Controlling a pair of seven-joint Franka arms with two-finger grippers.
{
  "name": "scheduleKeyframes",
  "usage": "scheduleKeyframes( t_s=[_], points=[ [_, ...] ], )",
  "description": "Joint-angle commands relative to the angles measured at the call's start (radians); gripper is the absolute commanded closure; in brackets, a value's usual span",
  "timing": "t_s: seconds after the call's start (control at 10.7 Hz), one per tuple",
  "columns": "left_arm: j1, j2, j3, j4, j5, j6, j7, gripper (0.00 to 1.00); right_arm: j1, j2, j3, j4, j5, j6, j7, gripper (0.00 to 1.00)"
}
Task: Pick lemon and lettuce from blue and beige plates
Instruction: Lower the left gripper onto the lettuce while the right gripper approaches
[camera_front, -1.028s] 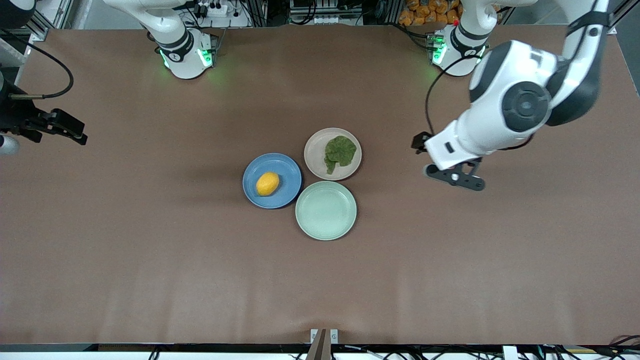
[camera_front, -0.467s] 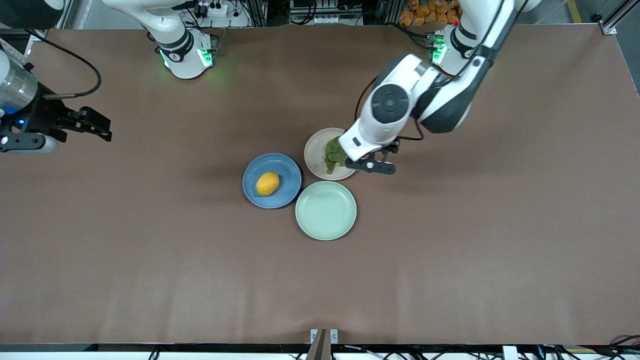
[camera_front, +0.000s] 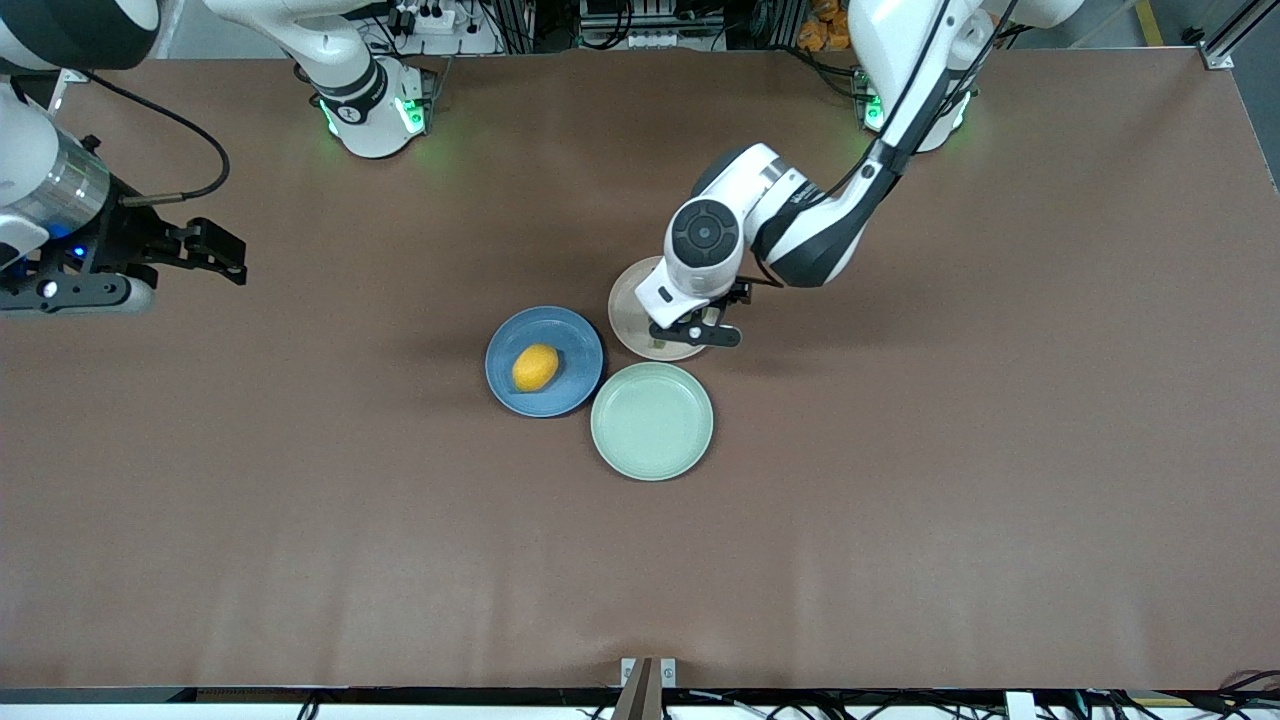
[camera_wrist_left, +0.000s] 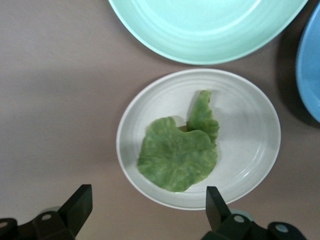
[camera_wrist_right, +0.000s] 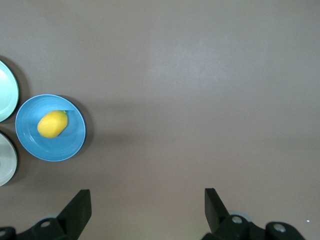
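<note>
Green lettuce, front-hidden, wrist-visible

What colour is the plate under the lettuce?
Pale beige plate, off-white under the lettuce; left wrist view shows it best.

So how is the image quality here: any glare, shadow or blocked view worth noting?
Front view: even light, green base LEDs tint the table, and the left arm hides the lettuce on the beige plate. Left wrist view: lettuce clear, left gripper fingers open and dark. Right wrist view: soft shadow beside the blue plate; lemon sharp, right gripper open.
</note>
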Motion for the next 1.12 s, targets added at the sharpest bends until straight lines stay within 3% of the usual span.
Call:
scheduleKeyframes(
  t_s=[0.0,0.19,0.75,0.93,1.03],
  points=[
    [-0.056,0.091,0.014,0.039,0.063,0.049,-0.084,0.0,0.002,0.058,0.0,0.016,0.08,0.001,-0.008,0.0],
    [-0.083,0.143,0.017,0.068,0.082,0.065,-0.129,0.0,0.018,0.104,0.0,0.01,0.083,-0.013,-0.006,0.0],
    [-0.091,0.18,0.017,0.071,0.091,0.115,-0.134,0.0,0.016,0.141,-0.002,-0.004,0.111,0.013,0.023,0.0],
    [-0.093,0.188,0.017,0.07,0.091,0.123,-0.134,0.0,0.025,0.167,-0.002,-0.007,0.131,0.035,0.114,0.0],
    [-0.091,0.188,0.017,0.07,0.091,0.123,-0.14,0.76,0.031,0.185,-0.002,-0.012,0.132,0.064,0.182,0.0]
  ],
)
